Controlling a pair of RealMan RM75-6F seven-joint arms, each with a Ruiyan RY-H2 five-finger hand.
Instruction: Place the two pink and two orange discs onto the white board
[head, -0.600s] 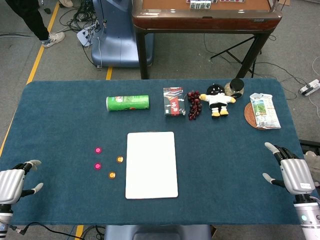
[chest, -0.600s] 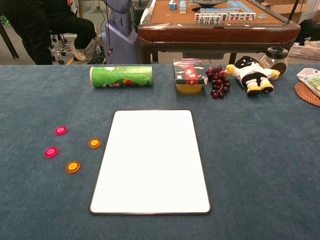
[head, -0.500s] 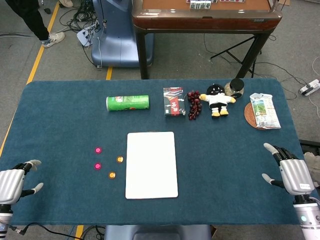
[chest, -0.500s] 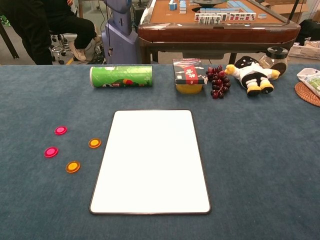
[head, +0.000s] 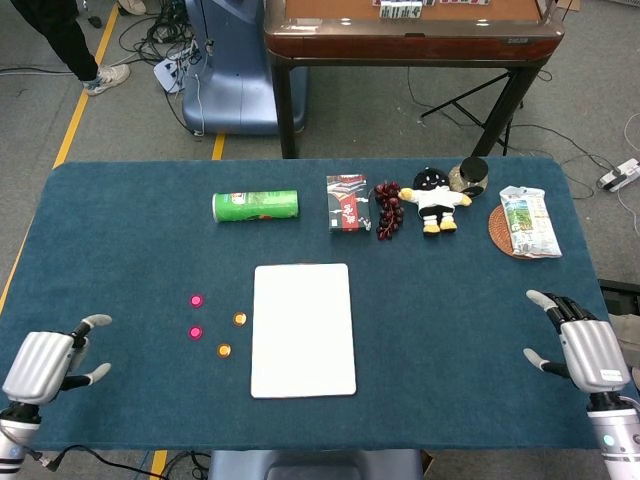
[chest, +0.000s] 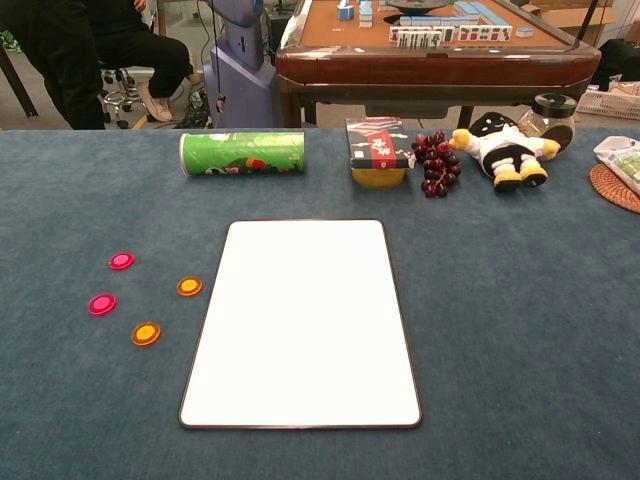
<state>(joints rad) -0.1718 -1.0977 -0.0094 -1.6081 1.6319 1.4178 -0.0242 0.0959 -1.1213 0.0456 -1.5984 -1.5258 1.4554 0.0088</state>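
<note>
Your left hand (head: 45, 362) sits at the near left corner of the table (head: 120, 230), fingers spread apart and holding nothing; it has come inward and forward from where it hung a moment ago. Your right hand (head: 580, 345) is at the near right edge, fingers likewise apart and empty, much where it was. Neither hand shows in the chest view. Nearest your left hand lie the 4 discs, all on the blue cloth to the left of the white board (head: 303, 330): 2 pink discs, one farther (head: 196, 300) and one nearer (head: 195, 332), and 2 orange discs, one just beside the board's left edge (head: 240, 319) and one nearer you (head: 224, 350). None touches the board, and the board's surface carries nothing. Past the board, along the far side, you have a green can (head: 256, 206) lying on its side, a red and black box (head: 347, 203), a bunch of dark grapes (head: 387, 209), a plush toy (head: 434, 202), a dark jar (head: 470, 174) and a snack packet (head: 528, 222) on a woven coaster (head: 497, 232).
</note>
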